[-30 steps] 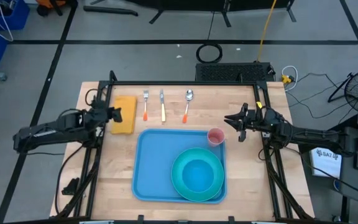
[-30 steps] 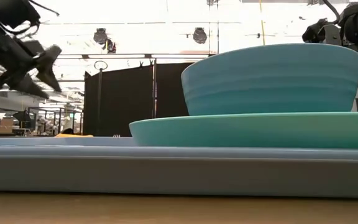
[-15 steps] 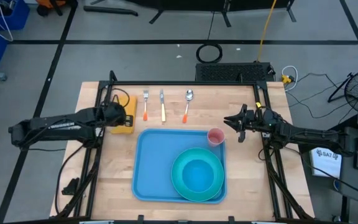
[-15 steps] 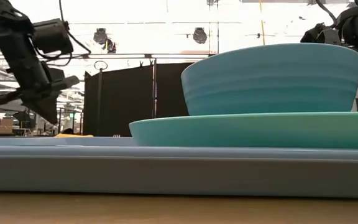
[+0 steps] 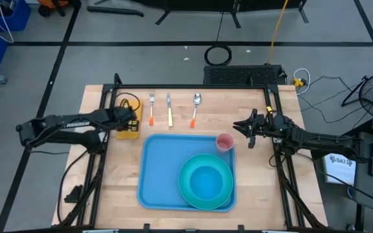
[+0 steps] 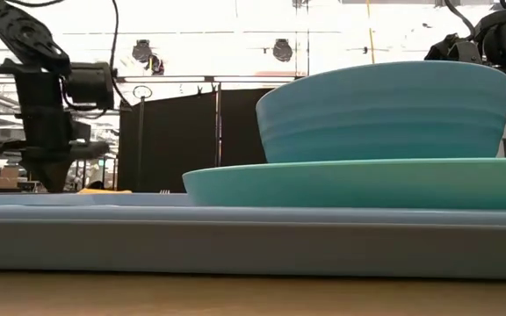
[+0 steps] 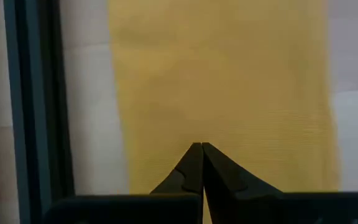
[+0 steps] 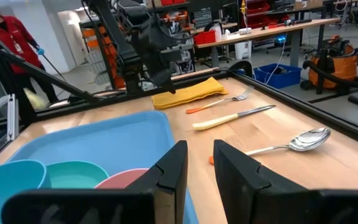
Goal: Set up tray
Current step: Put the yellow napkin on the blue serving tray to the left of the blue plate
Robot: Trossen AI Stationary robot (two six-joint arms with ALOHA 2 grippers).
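Sky-blue tray (image 5: 164, 169) lying flat on the wooden table (image 5: 264, 178), the landmark for everything else. Teal plate (image 5: 188, 188) sitting in the tray's right part, blue bowl (image 5: 205, 182) nested on that plate. Pink cup (image 5: 225, 142) at the tray's far right corner, upright.

Beyond the tray's far edge: fork (image 5: 152, 108), knife (image 5: 169, 110) and spoon (image 5: 195, 107) lined up side by side, handles toward the tray. Yellow cloth (image 5: 133, 129) off the tray's far left corner.

Left gripper (image 5: 125, 121) poised right over that cloth, fingers (image 7: 197, 171) pressed together, tips meeting above the yellow fabric; contact with it impossible to tell. Right gripper (image 5: 243, 126) hovering just right of the tray's far right corner, beside the cup, fingers (image 8: 174, 165) parted with a narrow gap, holding nothing.
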